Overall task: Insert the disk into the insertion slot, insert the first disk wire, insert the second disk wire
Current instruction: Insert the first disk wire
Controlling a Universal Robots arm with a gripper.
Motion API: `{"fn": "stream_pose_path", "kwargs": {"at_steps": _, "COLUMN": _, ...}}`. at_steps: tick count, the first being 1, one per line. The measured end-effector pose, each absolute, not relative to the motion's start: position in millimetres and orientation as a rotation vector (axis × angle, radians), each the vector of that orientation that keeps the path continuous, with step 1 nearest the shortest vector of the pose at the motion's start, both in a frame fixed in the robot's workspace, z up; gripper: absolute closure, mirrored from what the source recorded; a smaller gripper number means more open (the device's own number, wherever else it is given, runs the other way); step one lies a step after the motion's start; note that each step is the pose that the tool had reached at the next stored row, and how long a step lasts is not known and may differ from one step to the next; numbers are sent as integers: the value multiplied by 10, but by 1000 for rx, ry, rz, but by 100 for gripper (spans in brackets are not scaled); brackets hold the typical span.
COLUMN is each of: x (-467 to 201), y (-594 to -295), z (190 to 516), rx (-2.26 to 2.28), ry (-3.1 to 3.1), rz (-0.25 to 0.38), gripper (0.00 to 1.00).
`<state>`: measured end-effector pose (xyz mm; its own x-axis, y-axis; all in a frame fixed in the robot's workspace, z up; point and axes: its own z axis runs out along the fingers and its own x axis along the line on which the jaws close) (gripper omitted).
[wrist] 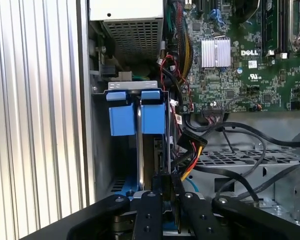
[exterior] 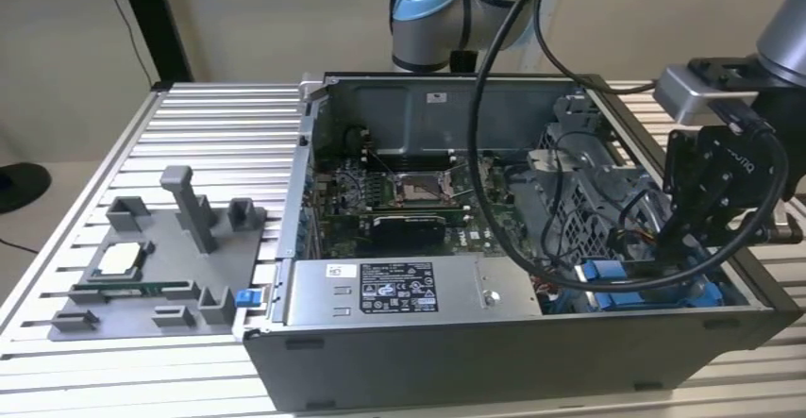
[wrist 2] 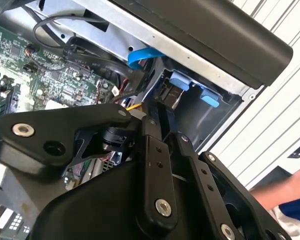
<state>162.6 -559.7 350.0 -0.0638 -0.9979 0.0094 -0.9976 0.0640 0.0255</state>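
Observation:
My black gripper [exterior: 690,248] reaches down into the open computer case at its front corner, on the exterior view's right. In both wrist views its fingers [wrist: 158,184] stand close together on a thin dark edge. Bright blue plastic of the disk [wrist: 126,190] frame shows on either side of them, and the silver body is hidden. The insertion slot [wrist: 124,115], a grey bay with two blue tabs at its mouth, lies just ahead of the gripper [wrist: 166,180]. A yellow, red and black wire [wrist: 190,152] with a black plug hangs loose beside the bay.
The grey labelled power-supply box [exterior: 396,291] sits along the case's front wall. The green motherboard [exterior: 403,196] fills the case floor, with black cables draped over a perforated cage [wrist: 240,157]. A grey fixture [exterior: 164,267] stands on the ribbed table. A person's arm [wrist 2: 290,192] is nearby.

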Motion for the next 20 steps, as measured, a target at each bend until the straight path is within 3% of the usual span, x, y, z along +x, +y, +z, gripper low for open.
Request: {"fn": "stream_pose_path", "kwargs": {"at_steps": 20, "x": 1656, "y": -5603, "z": 3466, "rx": 2178, "ry": -2232, "rz": -17, "gripper": 100}}
